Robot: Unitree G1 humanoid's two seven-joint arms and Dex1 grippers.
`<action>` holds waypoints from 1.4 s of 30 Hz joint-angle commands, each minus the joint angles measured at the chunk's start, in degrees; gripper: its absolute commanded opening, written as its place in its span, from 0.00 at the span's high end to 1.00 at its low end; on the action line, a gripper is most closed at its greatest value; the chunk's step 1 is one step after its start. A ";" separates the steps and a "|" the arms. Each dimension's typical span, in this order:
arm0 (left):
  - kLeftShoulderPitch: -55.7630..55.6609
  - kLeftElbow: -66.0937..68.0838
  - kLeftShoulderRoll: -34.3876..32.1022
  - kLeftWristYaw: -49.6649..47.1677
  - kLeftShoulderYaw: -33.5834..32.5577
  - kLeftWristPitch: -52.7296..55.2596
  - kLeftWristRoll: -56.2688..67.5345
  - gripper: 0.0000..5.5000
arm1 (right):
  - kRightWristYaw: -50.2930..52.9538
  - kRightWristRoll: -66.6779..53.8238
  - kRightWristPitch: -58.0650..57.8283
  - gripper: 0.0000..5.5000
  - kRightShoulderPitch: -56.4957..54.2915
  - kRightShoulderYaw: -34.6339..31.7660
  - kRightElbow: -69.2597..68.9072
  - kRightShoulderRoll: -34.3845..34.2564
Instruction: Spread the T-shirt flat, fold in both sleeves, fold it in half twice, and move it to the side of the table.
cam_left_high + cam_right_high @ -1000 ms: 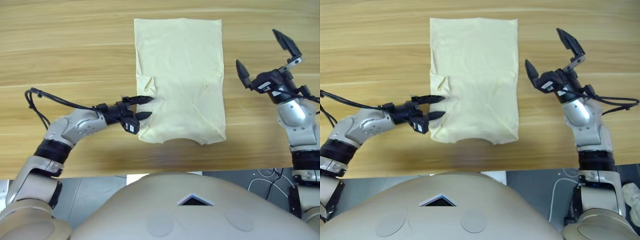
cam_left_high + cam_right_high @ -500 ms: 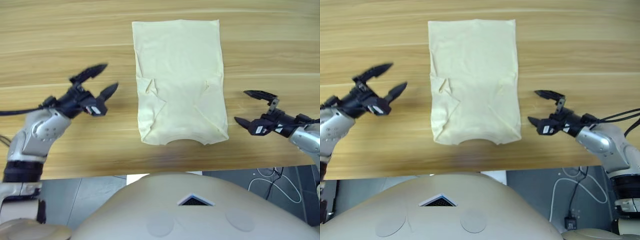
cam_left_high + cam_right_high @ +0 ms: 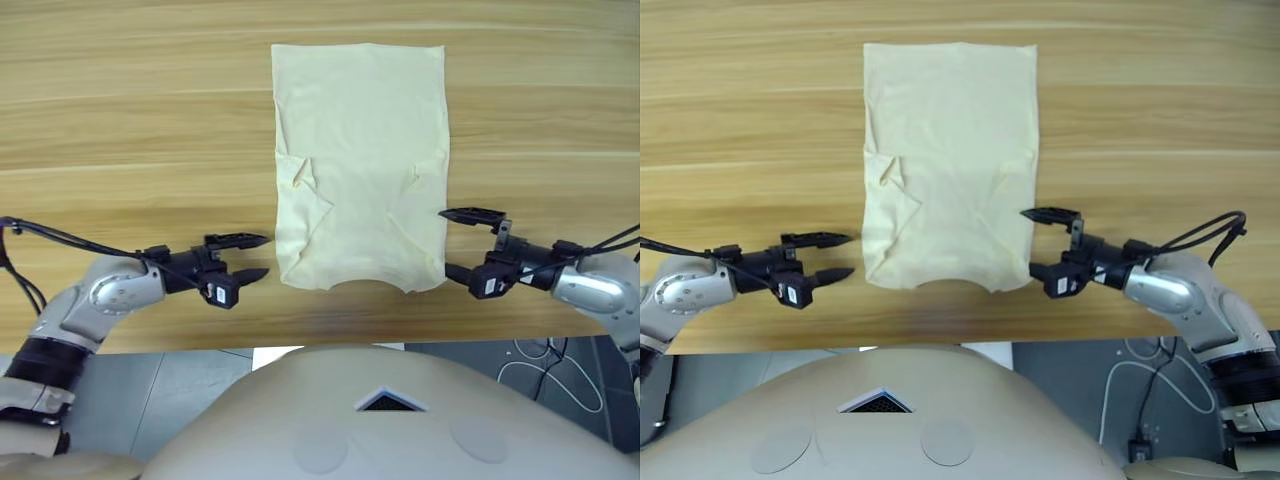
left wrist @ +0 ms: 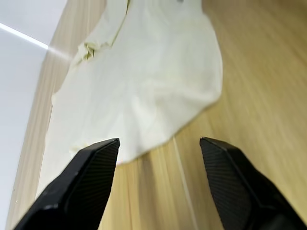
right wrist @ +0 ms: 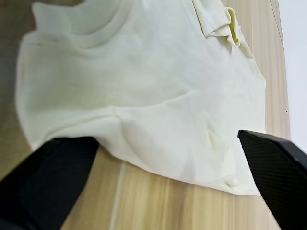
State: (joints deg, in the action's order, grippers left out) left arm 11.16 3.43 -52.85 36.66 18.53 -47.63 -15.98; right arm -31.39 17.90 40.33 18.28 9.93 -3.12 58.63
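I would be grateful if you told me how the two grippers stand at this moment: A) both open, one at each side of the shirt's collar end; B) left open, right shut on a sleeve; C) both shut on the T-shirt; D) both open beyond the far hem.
A: the left gripper and the right gripper both have their fingers spread, flanking the collar end of the T-shirt.

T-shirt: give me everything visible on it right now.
The pale yellow soft-knit T-shirt lies flat on the wooden table as a tall rectangle, both sleeves folded in and creased. Neckline near the robot, hem far. Not yet halved. The open left gripper and right gripper flank its near corners; contact unclear on the right.
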 commanded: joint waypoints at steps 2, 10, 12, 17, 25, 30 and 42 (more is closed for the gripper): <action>-1.69 3.40 0.80 3.11 3.71 -0.07 -2.35 0.43 | -1.80 2.89 -1.65 0.04 4.64 -0.09 1.15 1.52; -6.14 6.97 2.58 3.21 6.67 -2.19 -3.48 0.43 | -1.70 4.52 -0.34 0.24 2.02 3.05 2.56 -1.10; -6.10 6.73 2.71 3.32 7.42 -2.34 -3.54 0.43 | -1.45 4.68 0.10 0.32 1.69 3.11 2.98 -1.10; -5.88 6.21 2.47 3.33 8.33 -2.63 -3.51 0.46 | -1.45 4.99 1.01 0.46 0.69 3.55 4.10 -1.46; -6.50 7.48 2.73 3.15 9.85 -2.80 -4.02 0.70 | -1.91 4.95 2.22 0.74 -0.68 4.80 5.44 -1.15; -6.91 8.39 2.63 3.04 10.06 -3.27 -4.07 0.85 | -1.90 4.68 2.54 0.91 -0.67 5.05 5.52 -0.90; -5.76 7.83 2.33 2.41 8.91 -3.75 -0.66 1.00 | 0.32 2.48 3.31 1.00 -1.28 3.50 7.85 -2.10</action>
State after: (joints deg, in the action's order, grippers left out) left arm 2.84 10.03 -50.03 38.12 27.08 -53.34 -15.80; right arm -30.51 20.05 44.32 17.22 13.78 2.62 56.95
